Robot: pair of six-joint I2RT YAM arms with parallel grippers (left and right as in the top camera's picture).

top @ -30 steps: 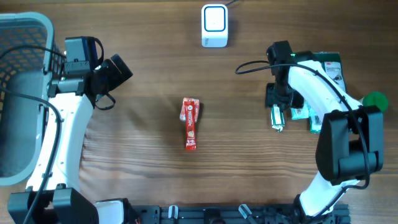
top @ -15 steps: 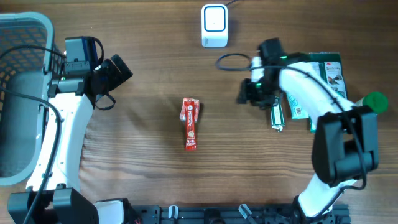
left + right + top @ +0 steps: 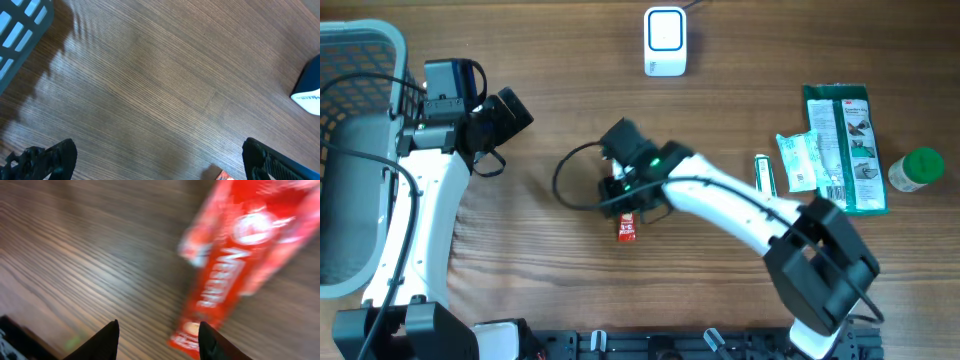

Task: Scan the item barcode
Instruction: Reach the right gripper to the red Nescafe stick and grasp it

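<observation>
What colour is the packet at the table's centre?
The packet is red with white lettering, clearest in the right wrist view.

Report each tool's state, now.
Left tool: open, empty.
Right tool: open above the packet, holding nothing.

Wood table (image 3: 150, 85), basket (image 3: 20, 30) corner upper left, scanner (image 3: 311, 90) edge right, left claw (image 3: 157, 152) spread wide

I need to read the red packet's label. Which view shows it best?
Right wrist: the red packet appears large, though blurred. Overhead shows only its lower end; left wrist, just a corner.
</observation>
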